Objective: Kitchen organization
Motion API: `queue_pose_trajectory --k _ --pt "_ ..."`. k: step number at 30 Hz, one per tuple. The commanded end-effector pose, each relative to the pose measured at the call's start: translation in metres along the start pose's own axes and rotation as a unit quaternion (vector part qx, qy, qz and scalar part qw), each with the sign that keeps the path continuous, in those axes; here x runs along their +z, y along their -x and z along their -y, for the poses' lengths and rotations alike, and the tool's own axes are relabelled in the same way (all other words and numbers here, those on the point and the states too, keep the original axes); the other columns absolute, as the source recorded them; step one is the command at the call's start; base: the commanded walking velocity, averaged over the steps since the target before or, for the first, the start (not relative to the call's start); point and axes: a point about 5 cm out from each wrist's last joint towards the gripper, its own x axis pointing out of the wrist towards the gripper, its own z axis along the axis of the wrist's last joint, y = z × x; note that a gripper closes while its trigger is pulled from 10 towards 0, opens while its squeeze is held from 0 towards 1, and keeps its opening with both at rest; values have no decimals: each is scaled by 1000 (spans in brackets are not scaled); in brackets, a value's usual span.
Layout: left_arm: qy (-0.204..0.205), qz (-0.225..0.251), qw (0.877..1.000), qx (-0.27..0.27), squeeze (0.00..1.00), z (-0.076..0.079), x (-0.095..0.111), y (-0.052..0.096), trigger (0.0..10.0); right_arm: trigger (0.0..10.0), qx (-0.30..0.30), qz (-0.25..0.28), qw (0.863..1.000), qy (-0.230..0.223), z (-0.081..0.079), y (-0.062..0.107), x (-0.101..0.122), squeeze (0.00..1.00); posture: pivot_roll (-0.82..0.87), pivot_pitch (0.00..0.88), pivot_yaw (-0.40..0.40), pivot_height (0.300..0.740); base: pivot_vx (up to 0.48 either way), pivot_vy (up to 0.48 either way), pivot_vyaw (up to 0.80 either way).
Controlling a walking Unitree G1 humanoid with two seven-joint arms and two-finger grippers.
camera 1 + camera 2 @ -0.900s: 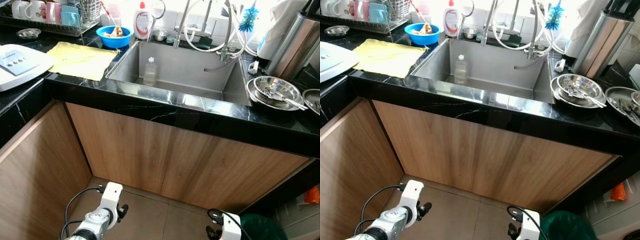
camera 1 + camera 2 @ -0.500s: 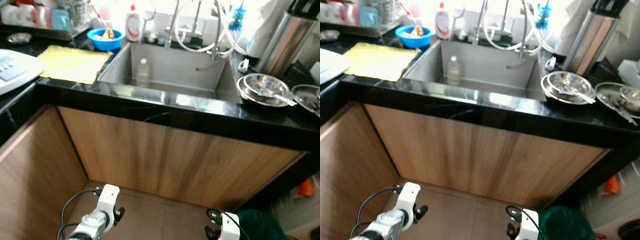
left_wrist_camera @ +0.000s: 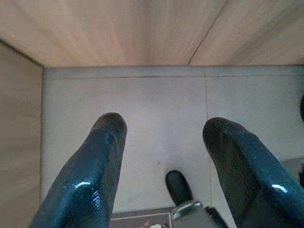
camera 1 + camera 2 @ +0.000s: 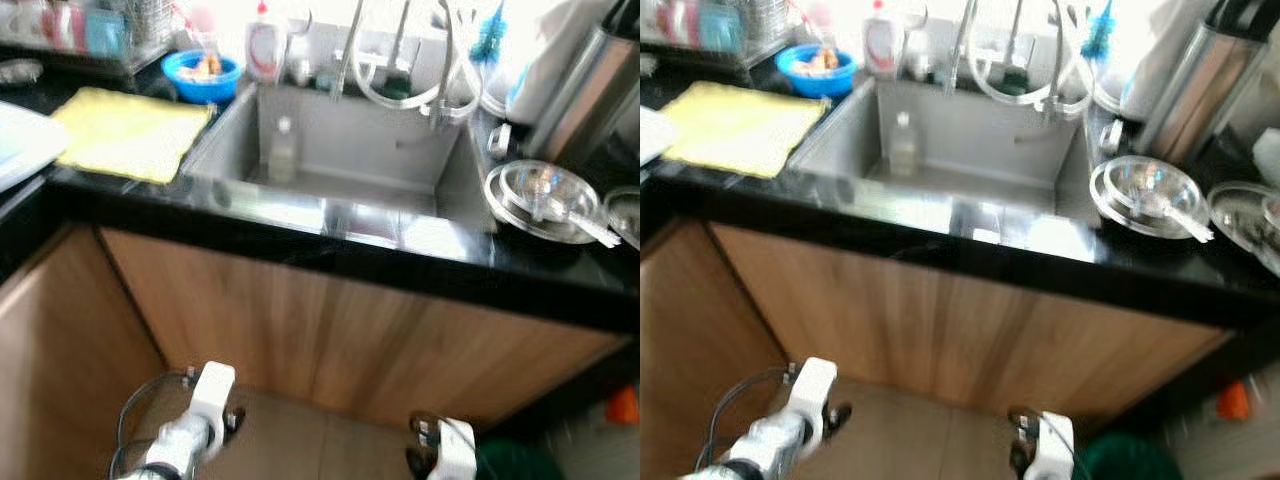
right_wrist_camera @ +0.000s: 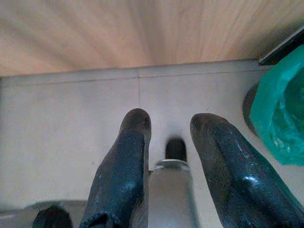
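You are looking at a steel sink (image 4: pixel 440 190) in the upper middle of the frame, with a clear bottle (image 4: pixel 281 152) standing inside. A yellow cloth (image 4: pixel 128 133) lies at upper left, metal bowls (image 4: pixel 545 197) at right. Your left gripper (image 3: pixel 161 137) and right gripper (image 5: pixel 168 128) hang low over the floor, fingers apart, holding nothing.

The black worktop (image 4: pixel 300 255) carried a yellow cloth (image 4: pixel 130 132) at ten o'clock and steel bowls (image 4: pixel 540 195) at two o'clock.
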Motion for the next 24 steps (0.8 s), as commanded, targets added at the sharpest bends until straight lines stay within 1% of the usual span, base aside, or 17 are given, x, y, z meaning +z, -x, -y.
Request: queue_pose_trajectory --k 1,4,10,13,24 --pt "-1 -5 1000 -12 0 8 -1 -1 10000 10000 -14 0 1000 0 8 1 0 0 74 0 -69 740 274 0 0" --pt "-3 -3 1000 -13 0 7 0 -1 10000 10000 -16 1 1000 -1 8 1 0 0 74 0 -69 740 266 0 0" --pt "-1 1 1000 -9 0 6 0 -1 10000 10000 -17 0 1000 -2 9 2 -1 0 71 0 -68 740 0 0 0" --pt "1 1 1000 -11 0 6 -1 -1 10000 10000 -23 5 1000 -17 9 2 -1 0 71 0 -68 740 0 0 0" --pt "5 1 1000 -13 0 6 0 -1 10000 10000 -25 5 1000 -16 9 2 -1 0 63 0 -62 740 0 0 0"
